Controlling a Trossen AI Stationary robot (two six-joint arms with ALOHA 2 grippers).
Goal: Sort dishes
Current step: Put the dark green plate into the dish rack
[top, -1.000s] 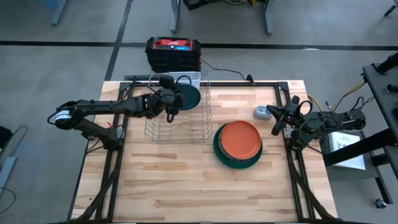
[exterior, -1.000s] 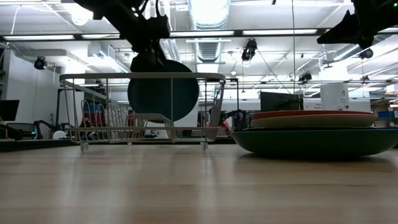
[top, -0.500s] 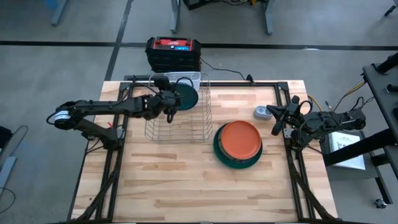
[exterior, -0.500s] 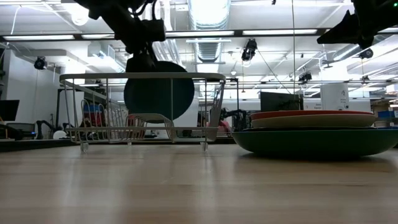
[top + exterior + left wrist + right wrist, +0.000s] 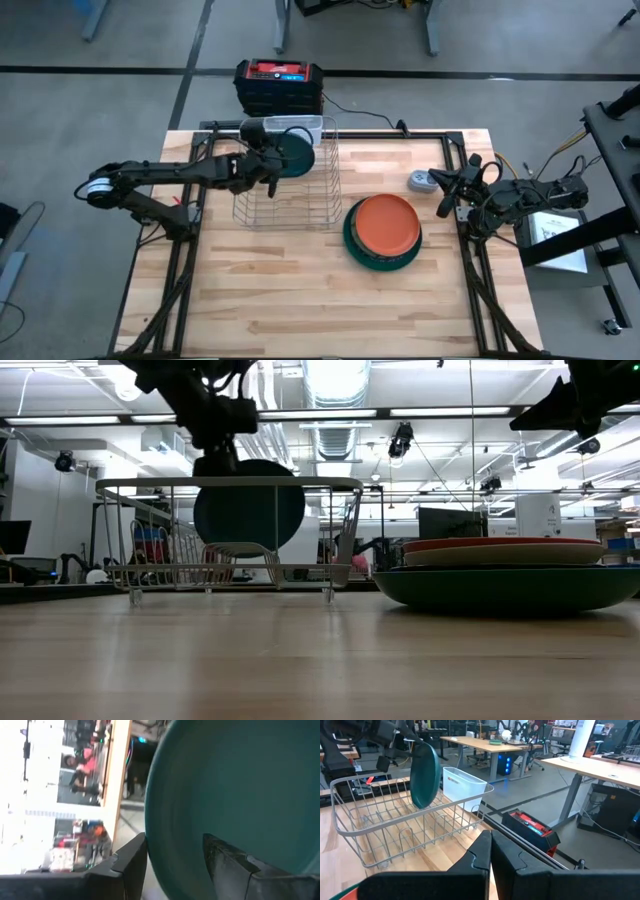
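My left gripper [image 5: 268, 162] holds a dark teal-green plate [image 5: 296, 154] that stands on edge inside the silver wire rack [image 5: 288, 205]. In the low view the plate [image 5: 250, 506] shows as a full disc behind the rack's wires, with the gripper [image 5: 215, 452] at its upper rim. An orange plate [image 5: 385, 222] lies on top of a stack whose bottom is a larger dark green plate [image 5: 510, 586]. My right gripper [image 5: 446, 196] is shut and empty at the table's right edge. My left gripper pinches the plate's upper rim [image 5: 159, 851] between its two fingers, one finger [image 5: 131, 865] on each face. The fingers slant down from the table's left. The plate hangs upright below them, its lower edge down among the rack's wires; whether it rests on them I cannot tell.
A white bin [image 5: 463, 783] sits at the rack's far end. A small grey round device [image 5: 420, 181] lies near the right gripper. A red and black box [image 5: 279, 86] stands beyond the table's far edge. Bare wood lies in front of the rack and the stack.
My left gripper has carried the teal-green plate a little toward the table's left edge inside the rack, still holding its rim. The plate has stayed upright.
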